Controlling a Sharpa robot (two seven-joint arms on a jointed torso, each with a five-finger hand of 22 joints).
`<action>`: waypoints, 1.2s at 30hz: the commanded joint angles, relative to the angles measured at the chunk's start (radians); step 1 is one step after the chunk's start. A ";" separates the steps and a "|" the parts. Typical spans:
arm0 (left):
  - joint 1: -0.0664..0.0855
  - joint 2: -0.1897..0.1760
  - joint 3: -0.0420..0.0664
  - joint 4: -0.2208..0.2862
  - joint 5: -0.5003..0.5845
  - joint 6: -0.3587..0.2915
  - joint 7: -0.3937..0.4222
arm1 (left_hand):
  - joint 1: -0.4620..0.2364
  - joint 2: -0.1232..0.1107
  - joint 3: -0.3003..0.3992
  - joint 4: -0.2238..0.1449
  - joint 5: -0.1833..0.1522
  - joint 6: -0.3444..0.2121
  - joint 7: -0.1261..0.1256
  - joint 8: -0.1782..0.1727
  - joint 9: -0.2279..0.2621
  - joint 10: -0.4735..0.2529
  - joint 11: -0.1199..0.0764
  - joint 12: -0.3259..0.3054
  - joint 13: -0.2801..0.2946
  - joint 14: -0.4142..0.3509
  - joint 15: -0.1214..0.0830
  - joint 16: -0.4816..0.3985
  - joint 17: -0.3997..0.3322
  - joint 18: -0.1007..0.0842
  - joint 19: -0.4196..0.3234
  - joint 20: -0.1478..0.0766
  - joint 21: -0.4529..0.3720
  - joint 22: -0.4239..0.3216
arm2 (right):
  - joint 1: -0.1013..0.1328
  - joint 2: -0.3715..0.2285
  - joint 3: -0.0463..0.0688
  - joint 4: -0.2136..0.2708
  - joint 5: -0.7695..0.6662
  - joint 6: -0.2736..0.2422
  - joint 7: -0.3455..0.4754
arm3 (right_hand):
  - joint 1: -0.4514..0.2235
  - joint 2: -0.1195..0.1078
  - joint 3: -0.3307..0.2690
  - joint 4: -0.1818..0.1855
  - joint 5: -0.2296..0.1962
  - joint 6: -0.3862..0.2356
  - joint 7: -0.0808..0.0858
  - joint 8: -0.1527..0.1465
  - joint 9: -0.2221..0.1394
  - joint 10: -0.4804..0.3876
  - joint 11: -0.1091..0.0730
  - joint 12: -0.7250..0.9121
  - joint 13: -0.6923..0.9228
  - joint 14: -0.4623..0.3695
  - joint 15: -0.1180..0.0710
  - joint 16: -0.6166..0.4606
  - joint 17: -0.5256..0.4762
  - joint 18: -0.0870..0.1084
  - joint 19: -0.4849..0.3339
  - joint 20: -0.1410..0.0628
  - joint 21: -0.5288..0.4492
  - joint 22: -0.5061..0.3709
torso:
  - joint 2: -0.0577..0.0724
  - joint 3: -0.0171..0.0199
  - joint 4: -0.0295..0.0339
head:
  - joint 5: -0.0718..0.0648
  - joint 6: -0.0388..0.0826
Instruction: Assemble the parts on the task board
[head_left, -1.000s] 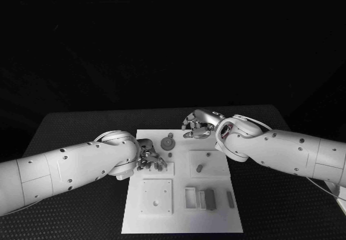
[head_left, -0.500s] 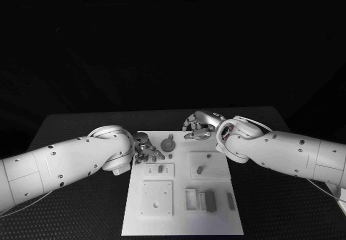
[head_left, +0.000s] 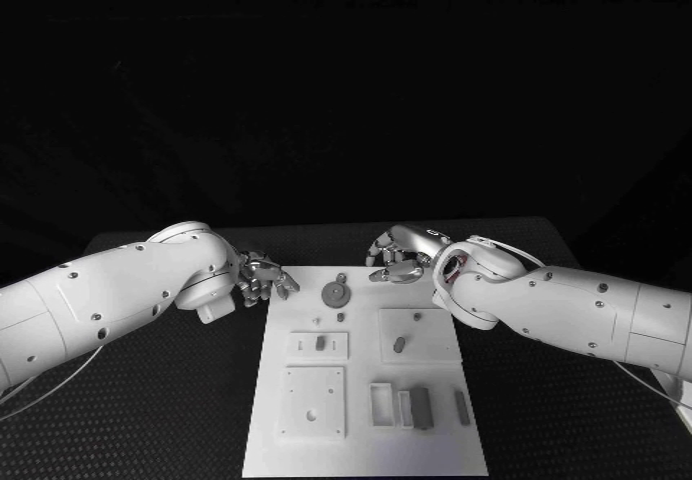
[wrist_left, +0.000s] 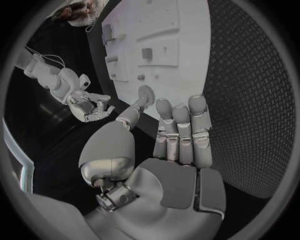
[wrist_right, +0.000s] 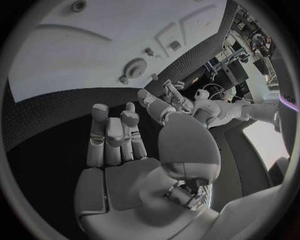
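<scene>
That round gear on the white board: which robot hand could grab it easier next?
Probably the left hand. It hovers empty beside the board's edge, close to the gear, fingers pointing toward it in the left wrist view. The right hand sits at the board's far edge, also empty, slightly farther away.

Black textured table (head_left: 173, 400), dark backgrnd.

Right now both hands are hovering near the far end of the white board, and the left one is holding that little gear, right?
Not quite. The left hand holds nothing: the head view shows the gear lying on the task board, apart from that hand's fingers. The right hand is indeed near the board's far end too.
</scene>
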 joint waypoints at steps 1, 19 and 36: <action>0.001 0.023 0.000 -0.053 -0.031 0.009 0.035 | -0.001 0.010 -0.002 -0.008 0.004 -0.024 0.009 -0.013 -0.004 -0.008 0.004 -0.005 -0.002 -0.005 0.004 -0.008 -0.003 0.032 -0.010 0.000 -0.008 0.003 | 0.000 0.000 0.000 -0.003 0.001 0.006 0.007 | -0.006 0.004 0.001 -0.001 -0.001 0.001 0.005 -0.003 0.001 -0.003 -0.001 0.001 -0.001 -0.006 -0.003 -0.004 0.001 0.011 -0.001 -0.005 -0.005 0.016 | 0.001 -0.0012 0.0010 | 0.000 0.001; -0.029 0.101 -0.001 -0.217 -0.174 -0.017 0.058 | -0.038 0.002 -0.010 0.022 -0.030 -0.049 0.018 -0.029 -0.022 -0.009 0.012 -0.006 -0.005 -0.008 0.011 -0.008 -0.007 0.038 -0.011 0.006 -0.018 0.002 | 0.000 0.005 0.000 -0.007 0.003 0.007 0.008 | -0.011 0.002 0.001 0.002 -0.001 -0.011 0.009 -0.010 -0.001 -0.004 0.002 0.001 -0.002 -0.006 -0.001 -0.005 0.000 0.011 -0.001 -0.004 -0.005 0.015 | 0.001 0.0005 -0.0032 | -0.002 0.008; -0.037 0.117 -0.001 -0.229 -0.169 0.061 0.088 | -0.046 -0.057 -0.006 0.033 -0.041 -0.068 0.025 -0.039 -0.037 -0.019 0.019 -0.007 -0.006 -0.017 0.017 -0.008 -0.010 0.041 -0.015 0.012 -0.026 0.006 | -0.001 0.009 0.000 -0.009 0.003 0.009 0.008 | -0.009 0.002 0.001 0.002 -0.001 -0.011 0.009 -0.010 -0.001 -0.004 0.002 0.001 -0.002 -0.006 0.000 -0.005 0.001 0.011 -0.001 -0.004 -0.005 0.015 | 0.000 0.0013 -0.0019 | -0.004 0.008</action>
